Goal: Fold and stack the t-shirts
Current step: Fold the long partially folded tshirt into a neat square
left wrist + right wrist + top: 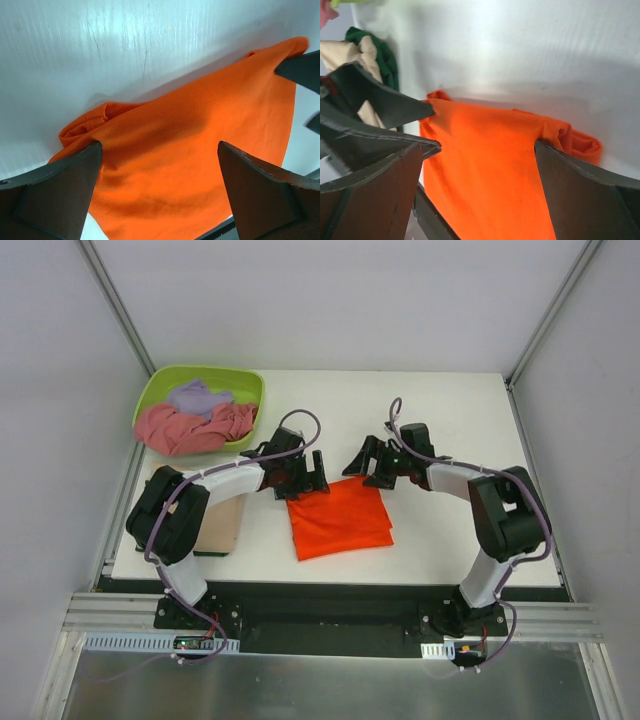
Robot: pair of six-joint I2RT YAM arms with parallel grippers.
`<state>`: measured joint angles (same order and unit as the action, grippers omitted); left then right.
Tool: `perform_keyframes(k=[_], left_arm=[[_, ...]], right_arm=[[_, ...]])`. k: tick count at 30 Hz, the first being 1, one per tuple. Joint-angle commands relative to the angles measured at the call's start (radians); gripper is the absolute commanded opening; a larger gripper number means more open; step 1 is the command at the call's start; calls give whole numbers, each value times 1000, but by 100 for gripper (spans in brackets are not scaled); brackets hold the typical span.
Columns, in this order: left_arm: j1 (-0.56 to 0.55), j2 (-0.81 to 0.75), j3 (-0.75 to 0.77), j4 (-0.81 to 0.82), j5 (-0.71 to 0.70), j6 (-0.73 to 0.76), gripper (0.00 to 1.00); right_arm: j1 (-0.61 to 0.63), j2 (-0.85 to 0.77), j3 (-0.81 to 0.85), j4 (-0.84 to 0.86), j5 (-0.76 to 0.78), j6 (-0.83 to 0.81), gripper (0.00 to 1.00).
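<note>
A bright orange t-shirt (338, 520) lies folded into a rough rectangle at the table's middle. My left gripper (303, 480) hovers over its far left corner. My right gripper (368, 468) hovers over its far right corner. Both stand open, with nothing between the fingers. In the left wrist view the orange t-shirt (190, 150) fills the gap of the left gripper (157, 192). In the right wrist view the orange t-shirt (490, 170) lies under the right gripper (480, 195). A folded tan t-shirt (222, 525) lies at the left. Pink (185, 428) and lavender (198, 397) t-shirts sit crumpled in a tub.
The lime-green tub (245, 380) stands at the table's far left corner. A dark green cloth edge (382, 55) shows beside the tan t-shirt (347, 55). The left arm's elbow hangs over part of the tan t-shirt. Grey walls close in three sides.
</note>
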<state>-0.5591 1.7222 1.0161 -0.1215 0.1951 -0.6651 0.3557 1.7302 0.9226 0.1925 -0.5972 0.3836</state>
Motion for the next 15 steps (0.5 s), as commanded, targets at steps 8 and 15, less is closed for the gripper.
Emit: perform_keyframes(k=[8,15], left_arm=[[19,83,78,-61,-63,65,99],[16,-64,203,-67,-11,127,99]], right_arm=[[-37,123,33,24,53,-5,96],[-26,-228,121,-318,229,-216,96]])
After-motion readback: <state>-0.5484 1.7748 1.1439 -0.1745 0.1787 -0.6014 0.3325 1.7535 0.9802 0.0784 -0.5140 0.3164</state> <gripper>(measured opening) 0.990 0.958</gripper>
